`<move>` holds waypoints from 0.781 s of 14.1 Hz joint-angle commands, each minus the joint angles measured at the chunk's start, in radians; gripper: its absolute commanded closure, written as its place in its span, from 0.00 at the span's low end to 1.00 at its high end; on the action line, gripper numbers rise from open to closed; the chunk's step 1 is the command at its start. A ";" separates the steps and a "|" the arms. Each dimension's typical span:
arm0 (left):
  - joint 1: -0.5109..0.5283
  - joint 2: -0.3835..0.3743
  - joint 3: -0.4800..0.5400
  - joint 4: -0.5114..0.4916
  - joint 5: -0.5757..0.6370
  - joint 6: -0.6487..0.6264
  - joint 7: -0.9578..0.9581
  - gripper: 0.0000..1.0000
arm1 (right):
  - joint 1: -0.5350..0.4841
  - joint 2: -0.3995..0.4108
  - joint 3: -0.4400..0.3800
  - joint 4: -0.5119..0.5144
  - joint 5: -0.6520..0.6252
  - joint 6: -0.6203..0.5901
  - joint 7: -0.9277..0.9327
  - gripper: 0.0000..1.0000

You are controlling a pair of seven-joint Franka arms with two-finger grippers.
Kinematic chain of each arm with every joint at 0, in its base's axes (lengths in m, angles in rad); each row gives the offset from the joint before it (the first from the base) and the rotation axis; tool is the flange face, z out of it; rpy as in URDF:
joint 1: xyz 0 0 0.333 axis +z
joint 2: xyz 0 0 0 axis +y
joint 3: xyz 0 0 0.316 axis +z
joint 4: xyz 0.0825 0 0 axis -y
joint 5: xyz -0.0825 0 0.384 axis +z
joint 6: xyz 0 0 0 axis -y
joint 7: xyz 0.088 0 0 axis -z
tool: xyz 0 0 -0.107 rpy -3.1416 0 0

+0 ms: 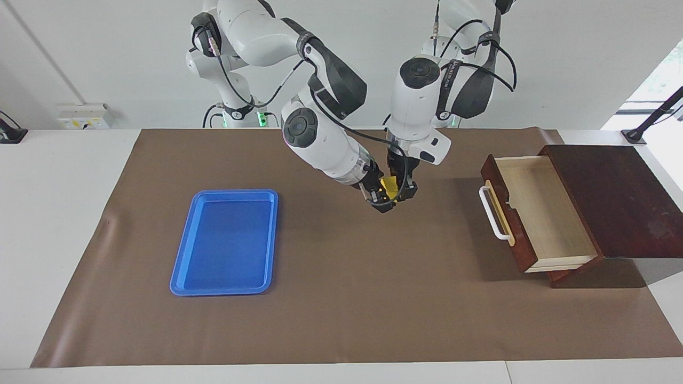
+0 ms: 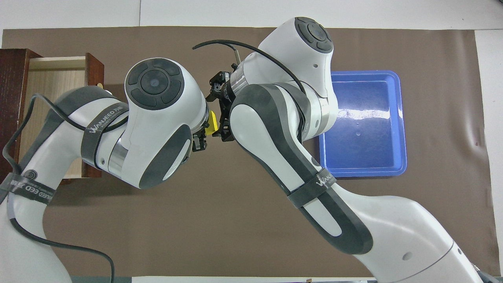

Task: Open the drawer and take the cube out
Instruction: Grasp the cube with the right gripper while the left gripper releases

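Meeting above the middle of the brown mat [image 1: 341, 298], the two grippers are in the air with the cube [image 1: 389, 185] between them; the left gripper [image 1: 401, 188], hanging down from its arm, has the yellow cube pinched between its fingers; the right gripper [image 1: 380, 198], slanting in from the right arm's end, sits right against the cube, though whether its fingers press on it I cannot tell; the drawer [image 1: 539, 213] stands pulled out of its dark box [image 1: 613, 197] at the left arm's end, pale interior bare, white handle [image 1: 492, 213] facing the middle; a blue tray [image 1: 227, 242] lies toward the right arm's end, well apart from the cube.
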 commanded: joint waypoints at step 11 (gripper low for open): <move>-0.001 -0.019 0.008 -0.024 -0.012 0.017 0.017 1.00 | 0.013 -0.020 -0.001 -0.046 0.023 0.040 0.009 0.97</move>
